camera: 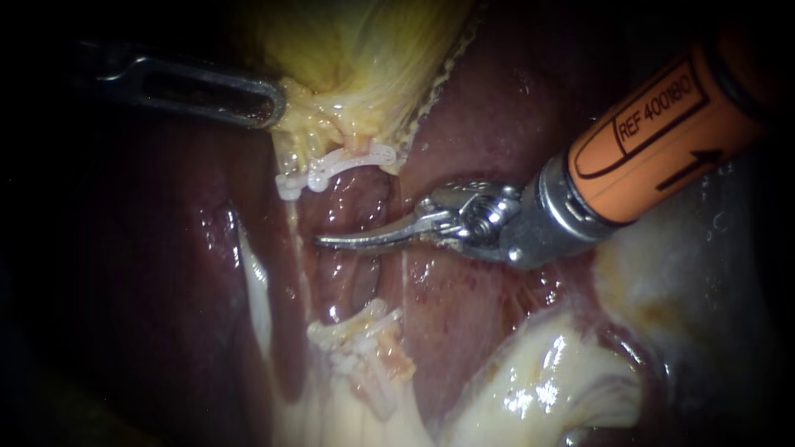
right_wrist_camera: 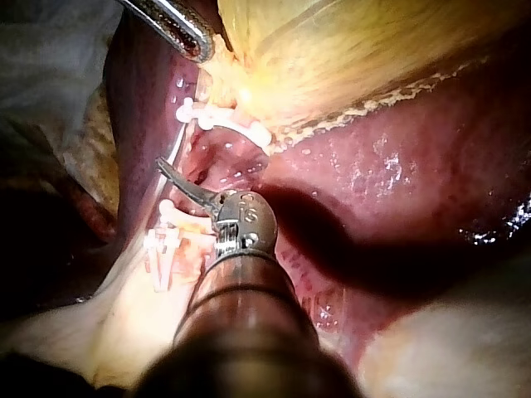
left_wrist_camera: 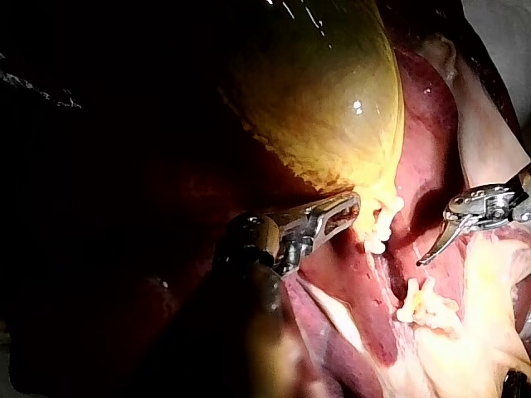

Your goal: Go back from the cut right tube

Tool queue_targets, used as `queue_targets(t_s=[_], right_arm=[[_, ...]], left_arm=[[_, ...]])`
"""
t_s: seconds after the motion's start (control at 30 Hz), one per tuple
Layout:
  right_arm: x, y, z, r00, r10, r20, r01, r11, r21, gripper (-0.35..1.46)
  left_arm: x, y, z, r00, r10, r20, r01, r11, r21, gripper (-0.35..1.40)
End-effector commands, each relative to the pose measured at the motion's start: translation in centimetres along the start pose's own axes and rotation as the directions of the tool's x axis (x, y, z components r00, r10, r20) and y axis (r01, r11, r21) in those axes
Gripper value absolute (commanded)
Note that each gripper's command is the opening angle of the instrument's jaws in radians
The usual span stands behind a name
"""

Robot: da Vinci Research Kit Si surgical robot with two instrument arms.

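Over dark liver [camera: 497, 108], the cut tube [camera: 364, 335] lies parted, clipped, by the right instrument [camera: 348, 241], hand pressed together.

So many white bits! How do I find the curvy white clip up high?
Find the big yellow gallbladder at the top of the endoscope view. Just under its narrow end a white clip lies crosswise, above the right instrument's tip. It is one thin curved bar with another clip right beside it on the left; the other clips bunch together lower down.

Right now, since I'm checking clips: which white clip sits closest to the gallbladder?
The curved clip just below the yellow gallbladder, with another clip beside it on the left; the other clips cluster farther off, beyond the gap.
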Motion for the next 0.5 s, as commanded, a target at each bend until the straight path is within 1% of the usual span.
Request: queue_targets(t_s=[0.03,0.13,0.17,0.2,0.23,0.27,0.37,0.43,0.5], right_arm=[[-0.01,0.01,0.00,1.000,0.000,0.000,0.000,1.000,-0.001,-0.35],[0.00,0.02,0.02,1.000,0.000,0.009,0.000,1.000,0.009,-0.33],[0.00,0.04,0.04,1.000,-0.024,0.015,0.024,1.000,0.015,0.34],[0.00,0.05,0.06,0.997,-0.077,0.019,0.077,0.997,0.023,0.79],[0.01,0.06,0.08,0.995,-0.101,0.020,0.101,0.995,0.025,1.03],[0.02,0.07,0.11,0.994,-0.107,0.020,0.106,0.994,0.024,1.21],[0.03,0.08,0.13,0.992,-0.125,0.019,0.124,0.992,0.024,1.38],[0.03,0.07,0.13,0.990,-0.136,0.019,0.136,0.990,0.025,1.40],[0.02,0.06,0.12,0.986,-0.166,0.019,0.165,0.986,0.027,1.40]], left_arm=[[0.00,0.00,0.00,1.0000,0.000,0.001,0.000,1.000,0.000,-0.35],[0.00,0.00,-0.01,1.0000,0.000,0.001,0.000,1.000,0.001,-0.35],[0.00,0.00,-0.01,1.0000,0.000,0.001,0.000,1.000,0.001,-0.35],[0.00,0.00,-0.01,1.0000,0.000,0.001,0.000,1.000,0.001,-0.35],[0.00,0.00,-0.01,1.0000,-0.006,0.001,0.006,1.000,0.001,-0.35],[0.00,0.01,-0.01,1.0000,-0.006,0.001,0.006,1.000,0.001,-0.35],[0.00,0.01,-0.01,1.0000,-0.006,0.001,0.006,1.000,0.001,-0.35],[0.00,0.01,-0.01,1.0000,-0.006,0.001,0.006,1.000,0.001,-0.35],[0.00,0.01,-0.01,1.0000,-0.006,0.000,0.006,1.000,0.001,-0.35]])
